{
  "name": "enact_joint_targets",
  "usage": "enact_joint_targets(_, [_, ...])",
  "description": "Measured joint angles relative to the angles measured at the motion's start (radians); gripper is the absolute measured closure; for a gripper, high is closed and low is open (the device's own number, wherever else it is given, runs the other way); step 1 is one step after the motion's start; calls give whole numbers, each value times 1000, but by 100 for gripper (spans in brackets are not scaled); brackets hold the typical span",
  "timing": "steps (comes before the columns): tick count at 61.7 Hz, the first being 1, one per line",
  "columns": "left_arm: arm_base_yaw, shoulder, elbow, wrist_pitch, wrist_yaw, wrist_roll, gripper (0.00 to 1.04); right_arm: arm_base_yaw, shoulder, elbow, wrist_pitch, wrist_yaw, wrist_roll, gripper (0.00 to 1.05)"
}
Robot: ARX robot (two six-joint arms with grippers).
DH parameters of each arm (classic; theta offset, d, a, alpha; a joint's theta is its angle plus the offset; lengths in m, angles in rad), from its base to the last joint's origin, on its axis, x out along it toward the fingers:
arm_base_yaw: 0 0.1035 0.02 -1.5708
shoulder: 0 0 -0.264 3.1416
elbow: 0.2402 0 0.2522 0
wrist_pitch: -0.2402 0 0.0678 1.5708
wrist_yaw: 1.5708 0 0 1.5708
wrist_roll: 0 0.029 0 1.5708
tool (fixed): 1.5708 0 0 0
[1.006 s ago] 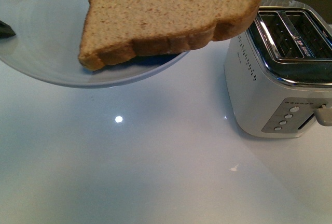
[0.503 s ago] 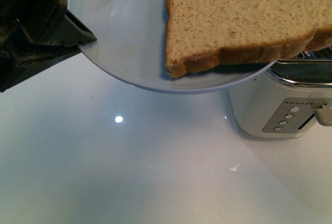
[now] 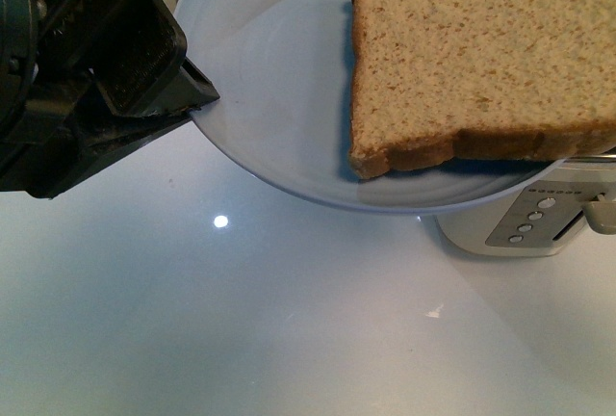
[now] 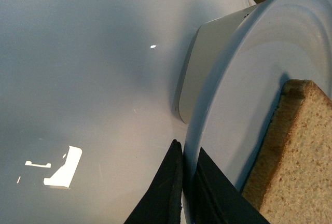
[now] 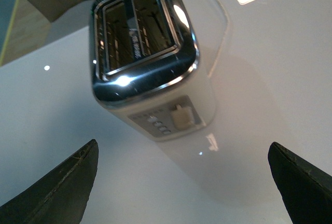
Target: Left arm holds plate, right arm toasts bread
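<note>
Across comes the left gripper (image 3: 197,98), pinching the plate (image 3: 279,79) by its rim, so the bread (image 3: 481,60) now rides high and well clear of the toaster (image 3: 539,223), handy for the wide-open, empty right gripper (image 5: 181,149).

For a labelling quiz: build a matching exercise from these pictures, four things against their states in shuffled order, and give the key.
Things:
1. bread
2. plate
3. toaster
4. right pincer

States:
A. open, holding nothing
B. gripped at its rim by the left pincer
C. lying on the plate
D. standing on the table, both slots empty

Pairs: 1-C; 2-B; 3-D; 4-A
</note>
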Motion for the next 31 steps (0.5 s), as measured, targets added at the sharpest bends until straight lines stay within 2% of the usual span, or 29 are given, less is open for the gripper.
enact_joint_targets(10, [-4,4,0,1,3,-1,102,100,254,131,211,-26,123,9])
enact_joint_targets(19, [-3,8,0,1,3,-1,102,178,335,199,275,-31,207,9])
enact_joint_targets(31, [-3,8,0,2,9,-7,102,298,411,217,316,-21,308,19])
